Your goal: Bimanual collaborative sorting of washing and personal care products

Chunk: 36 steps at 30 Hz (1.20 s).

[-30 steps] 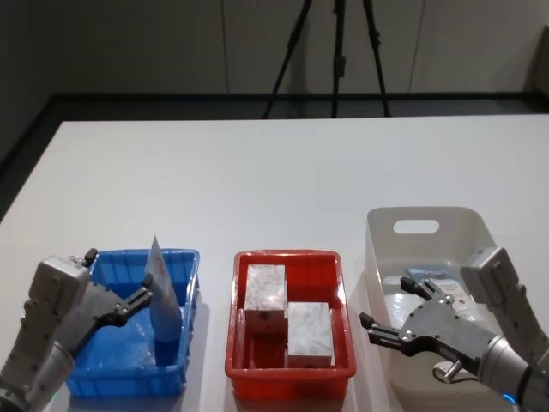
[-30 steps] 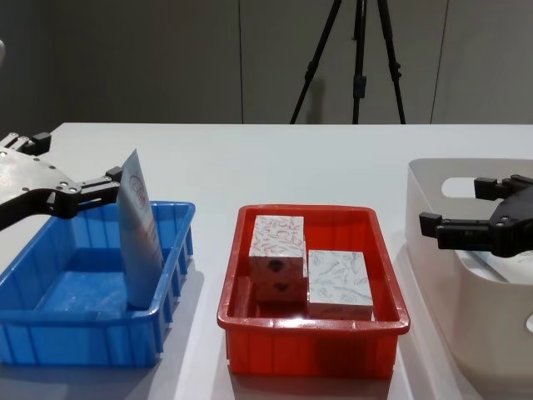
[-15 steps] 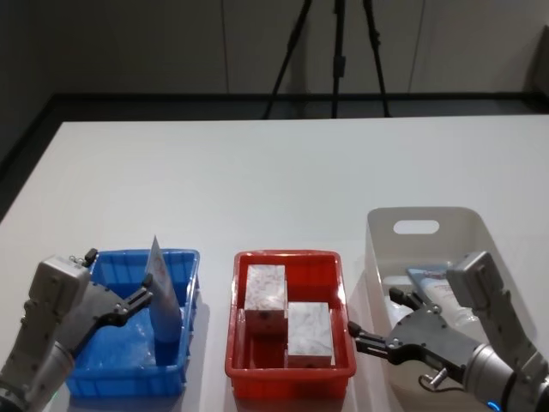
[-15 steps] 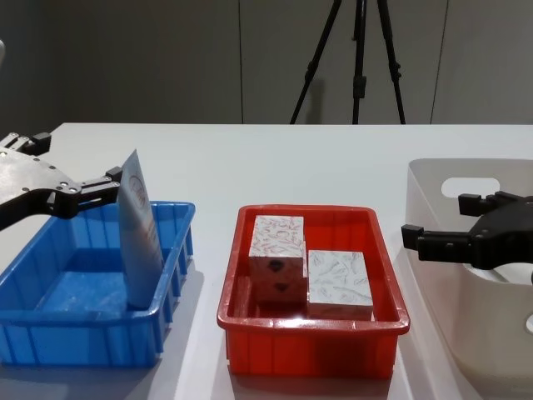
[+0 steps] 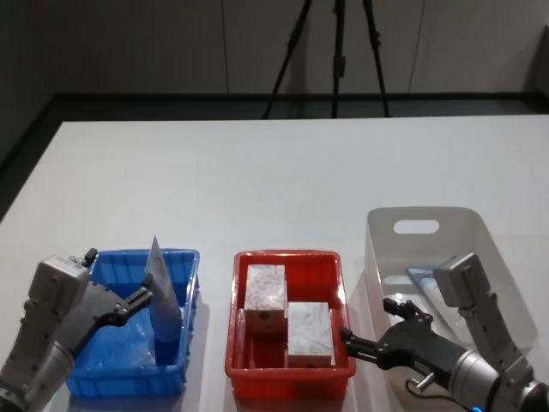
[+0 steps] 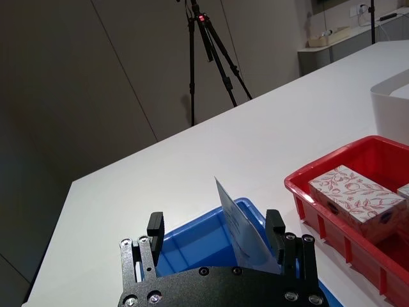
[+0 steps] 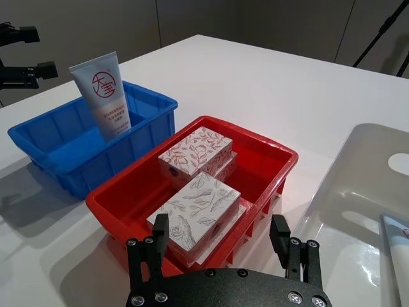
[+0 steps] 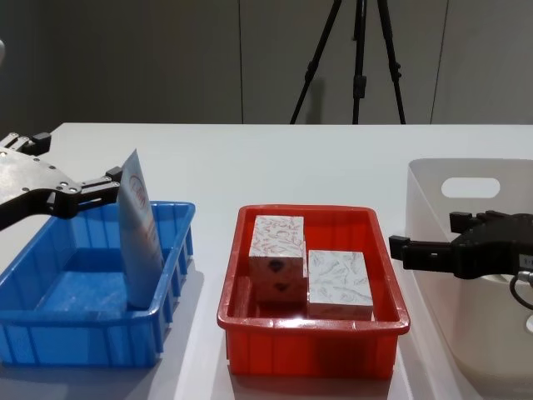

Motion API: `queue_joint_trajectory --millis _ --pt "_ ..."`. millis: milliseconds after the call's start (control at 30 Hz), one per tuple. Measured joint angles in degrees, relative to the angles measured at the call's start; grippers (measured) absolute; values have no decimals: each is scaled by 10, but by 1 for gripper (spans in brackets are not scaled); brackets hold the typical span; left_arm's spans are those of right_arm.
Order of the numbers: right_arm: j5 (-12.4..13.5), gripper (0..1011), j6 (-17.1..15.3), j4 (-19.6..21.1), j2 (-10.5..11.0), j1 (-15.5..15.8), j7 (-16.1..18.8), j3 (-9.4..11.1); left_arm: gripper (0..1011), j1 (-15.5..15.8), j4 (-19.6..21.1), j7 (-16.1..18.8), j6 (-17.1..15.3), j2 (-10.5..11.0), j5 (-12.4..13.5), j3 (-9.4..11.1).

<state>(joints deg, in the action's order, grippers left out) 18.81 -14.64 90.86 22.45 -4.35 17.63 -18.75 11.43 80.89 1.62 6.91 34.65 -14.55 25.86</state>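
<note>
Leaning against the three o'clock wall of the blue bin (image 8: pixel 83 346), at seven o'clock on the table, the tube (image 8: pixel 137 233) stands cap-down with its flat crimped end up; the left gripper (image 6: pixel 216 222) hovers at that end with fingers spread, one on each side, pinching nothing. At six o'clock the red bin (image 8: pixel 308 337) holds the boxes, a far one (image 5: pixel 266 286) that seems to rest on another and a near one (image 5: pixel 309 330). At five o'clock a second tube (image 5: pixel 425 276) lies flat in the white bin (image 5: pixel 377 223). The right gripper (image 7: pixel 220 227) is spread wide and empty, poised by the red bin's four o'clock corner, between it and the white bin.

The tubes are probably light, with smooth soft walls; squeezed at mid-body they would likely buckle or slide, and the standing one looks easy to tip; the better hold is across the flat faces just under the stiff crimp, or low at the firm shoulder by the cap. The boxes look like thin card, light and stiff at the edges but easily dented on the broad faces; gripping across two opposite sides near the top edge, with mild force, should do; the near box sits tight against its neighbour, leaving little finger room at ten o'clock.
</note>
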Motion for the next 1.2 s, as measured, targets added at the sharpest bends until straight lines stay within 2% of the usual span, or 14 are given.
queue_joint_trajectory --millis 700,1200 --pt "-6 1001 -43 -21 -39 -18 -23 -14 1001 0 0 0 0 0 0 0" --pt "-13 1001 -58 -46 -57 -36 -22 -25 1002 0 0 0 0 0 0 0"
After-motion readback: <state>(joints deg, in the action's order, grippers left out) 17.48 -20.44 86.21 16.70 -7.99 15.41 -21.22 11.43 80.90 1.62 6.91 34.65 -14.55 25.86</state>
